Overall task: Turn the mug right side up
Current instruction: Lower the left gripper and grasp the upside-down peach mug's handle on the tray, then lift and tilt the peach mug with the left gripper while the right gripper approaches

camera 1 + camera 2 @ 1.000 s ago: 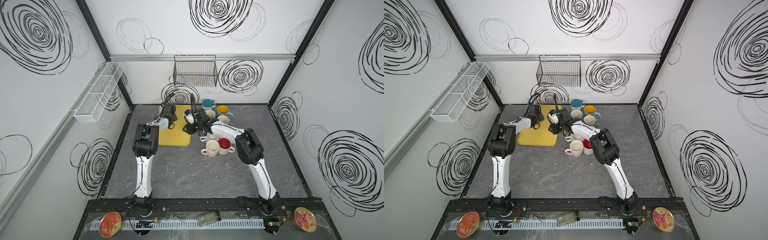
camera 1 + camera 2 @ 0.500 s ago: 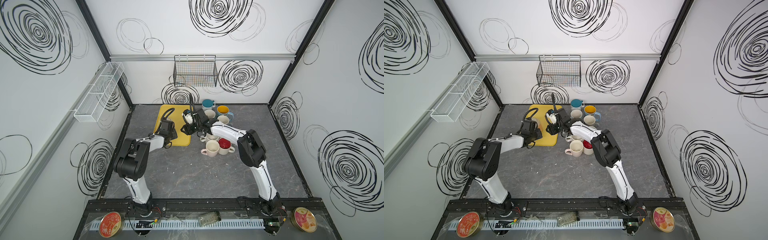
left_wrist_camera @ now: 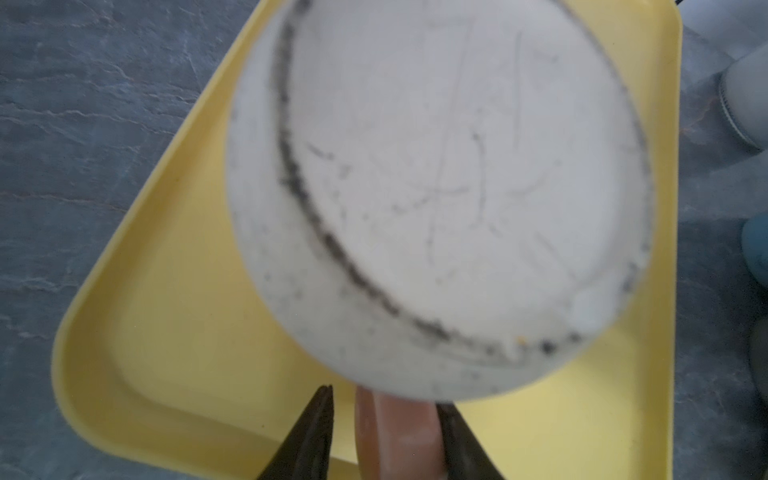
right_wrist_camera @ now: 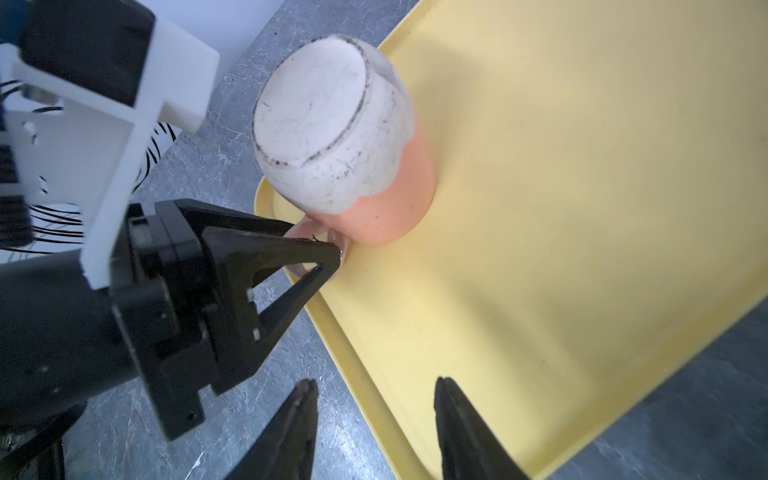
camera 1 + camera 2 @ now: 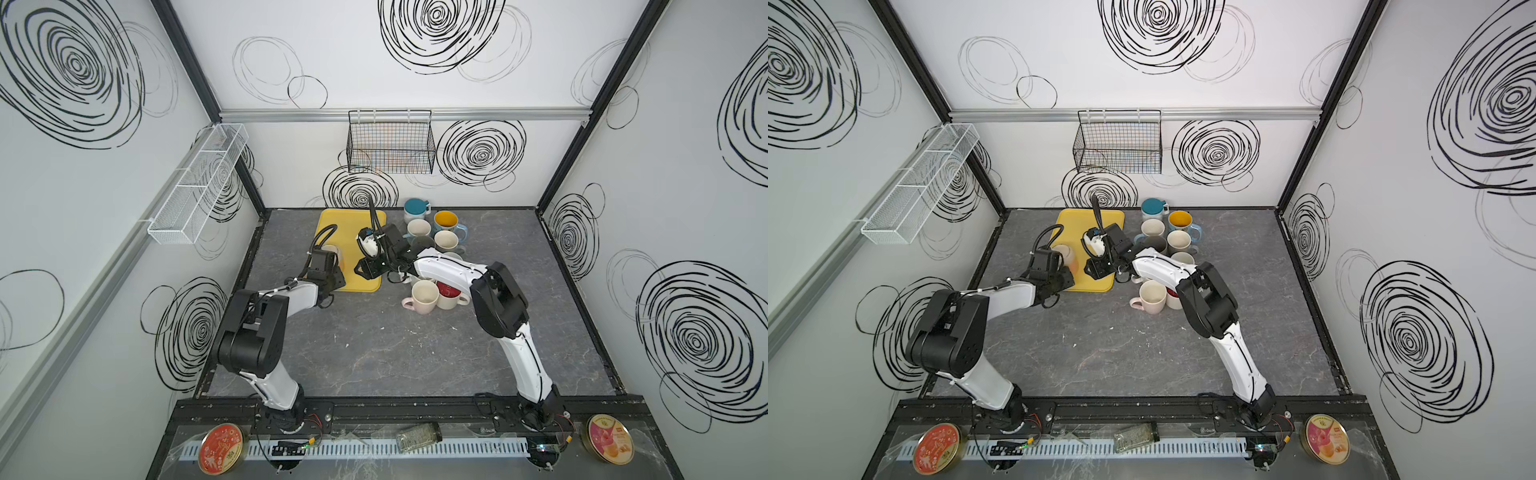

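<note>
Your left gripper [image 3: 385, 398] straddles the pink handle [image 3: 395, 440] of the mug [image 3: 436, 187]. Its jaws are narrowly parted: one finger lies against the handle, and a sliver of yellow shows between the handle and the other finger. The mug stands mouth-down on the yellow tray [image 4: 582, 208], its scuffed white base up and its body salmon-pink below. In both top views it sits just left of centre, half hidden behind that gripper.

Your right gripper [image 4: 375, 381] hovers over the tray's edge, jaws moderately apart, holding nothing.

Right of the tray in both top views stands a cluster of mugs [image 5: 446, 240]. One is yellow inside [image 5: 446, 219], one red inside [image 5: 451, 289], and a pink mug [image 5: 424, 295] is cream inside.

A black wire basket [image 5: 390, 143] hangs at upper centre and a white mesh rack [image 5: 199, 183] at upper left. Along the bottom edge you have a red tin [image 5: 220, 449], a jar [image 5: 417, 434] on its side and a pink-and-orange tin [image 5: 609, 444]. Their print is too small to read.
</note>
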### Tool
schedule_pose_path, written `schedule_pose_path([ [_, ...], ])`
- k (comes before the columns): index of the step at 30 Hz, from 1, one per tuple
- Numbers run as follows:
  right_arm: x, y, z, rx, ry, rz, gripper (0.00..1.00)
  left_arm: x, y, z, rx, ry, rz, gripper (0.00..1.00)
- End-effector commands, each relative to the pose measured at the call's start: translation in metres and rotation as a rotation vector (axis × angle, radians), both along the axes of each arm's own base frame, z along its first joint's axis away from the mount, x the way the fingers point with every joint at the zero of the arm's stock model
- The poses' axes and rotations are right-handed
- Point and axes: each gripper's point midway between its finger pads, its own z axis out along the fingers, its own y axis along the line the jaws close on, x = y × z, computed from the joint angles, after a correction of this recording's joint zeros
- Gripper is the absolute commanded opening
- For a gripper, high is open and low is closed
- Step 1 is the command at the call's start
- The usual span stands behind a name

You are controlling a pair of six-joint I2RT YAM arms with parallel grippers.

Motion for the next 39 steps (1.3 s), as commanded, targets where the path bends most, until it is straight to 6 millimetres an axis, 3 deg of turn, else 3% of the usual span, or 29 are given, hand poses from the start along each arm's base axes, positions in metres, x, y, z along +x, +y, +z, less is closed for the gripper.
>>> schedule_pose_path([
  [1,-0.009,-0.002,0.02,0.013,0.002,0.004,0.5,0.002,0.007,0.016,0.014,-0.011,0.028,0.43],
  [10,-0.012,-0.002,0.019,0.012,0.01,0.026,0.5,0.011,0.012,0.012,0.099,0.106,0.028,0.44],
  [19,-0.016,-0.003,0.029,0.032,0.002,0.039,0.5,0.014,0.009,0.005,0.131,0.151,0.048,0.26],
  [23,-0.023,-0.007,0.034,0.056,0.034,0.068,0.5,0.017,0.009,0.008,0.142,0.16,0.058,0.08],
  [26,-0.013,-0.014,0.039,0.03,-0.016,0.052,0.5,0.023,0.004,0.024,0.154,0.132,0.029,0.0],
  [30,0.002,-0.024,0.06,0.091,0.002,-0.004,0.5,0.026,-0.008,0.05,0.118,0.037,-0.002,0.0],
  [39,0.004,-0.038,0.093,0.154,-0.077,-0.064,0.5,0.027,-0.035,0.12,-0.06,-0.216,-0.091,0.0],
])
